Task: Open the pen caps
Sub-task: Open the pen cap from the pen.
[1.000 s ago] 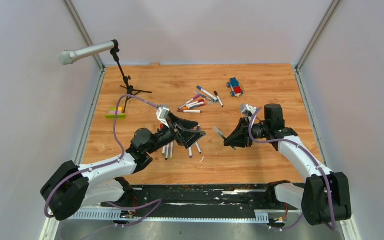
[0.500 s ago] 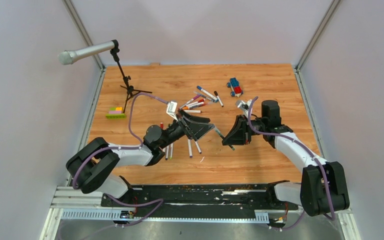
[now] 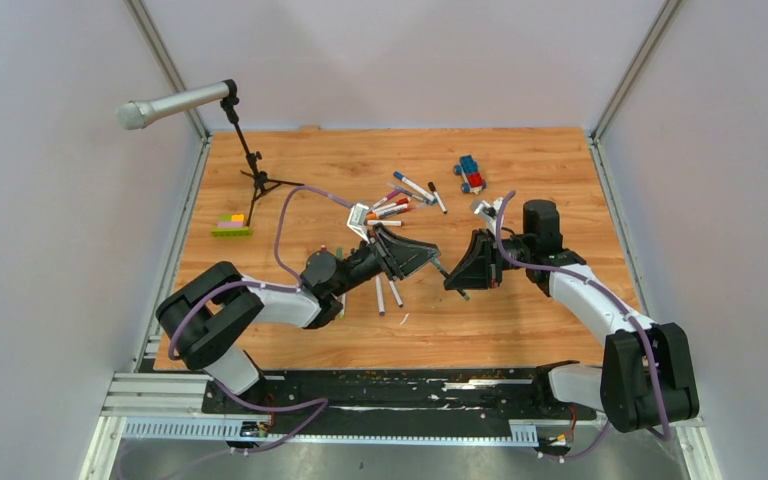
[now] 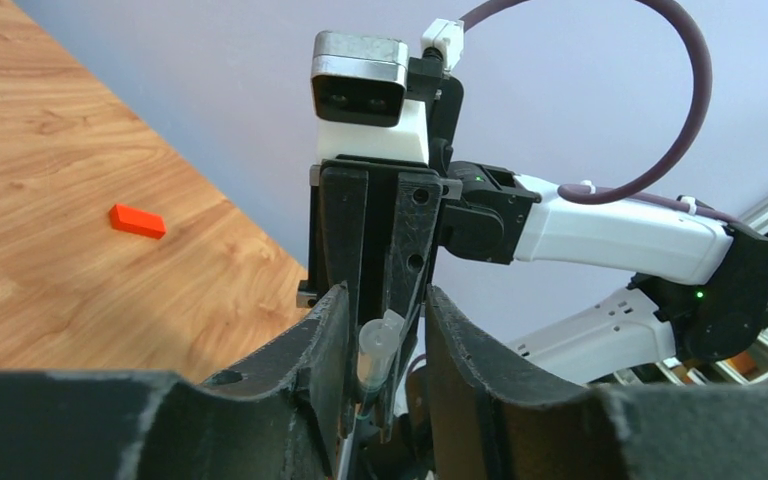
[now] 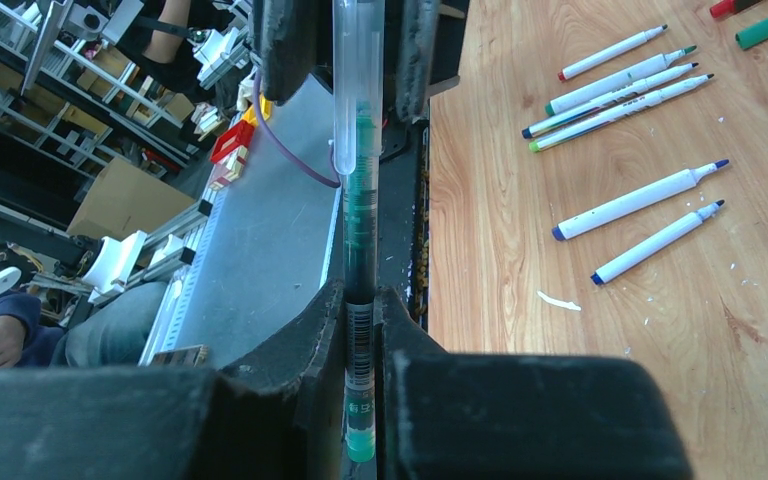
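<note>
The right gripper (image 5: pixel 360 305) clamps one green pen (image 5: pixel 360 200); the left gripper (image 4: pixel 380 315), jaws open, flanks its clear cap (image 4: pixel 378 350). One toy car (image 3: pixel 470 174) sits near the table's (image 3: pixel 560 330) far edge.

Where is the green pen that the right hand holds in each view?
Top external: green pen at table centre.
Left wrist: low centre, its clear cap inside the left hand.
Right wrist: upright at centre, clamped low.
Shared landmark: the right hand gripping it.
</note>
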Action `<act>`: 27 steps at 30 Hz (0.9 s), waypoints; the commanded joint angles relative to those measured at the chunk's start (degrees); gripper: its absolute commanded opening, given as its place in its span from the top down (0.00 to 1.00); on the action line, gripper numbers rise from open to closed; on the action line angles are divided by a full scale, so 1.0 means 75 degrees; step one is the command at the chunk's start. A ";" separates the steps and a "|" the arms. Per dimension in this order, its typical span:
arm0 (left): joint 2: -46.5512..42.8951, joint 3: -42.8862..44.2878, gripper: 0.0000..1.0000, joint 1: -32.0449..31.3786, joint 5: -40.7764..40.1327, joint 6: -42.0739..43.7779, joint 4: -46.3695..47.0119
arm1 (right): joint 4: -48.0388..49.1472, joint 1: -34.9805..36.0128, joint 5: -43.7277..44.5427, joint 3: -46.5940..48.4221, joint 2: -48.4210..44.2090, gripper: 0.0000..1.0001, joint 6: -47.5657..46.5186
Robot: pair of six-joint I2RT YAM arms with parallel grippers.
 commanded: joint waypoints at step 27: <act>-0.1178 0.1845 1.00 0.1847 -0.1426 0.1616 -0.0499 | 0.0540 0.0047 0.0113 -0.0054 -0.0195 1.00 0.0033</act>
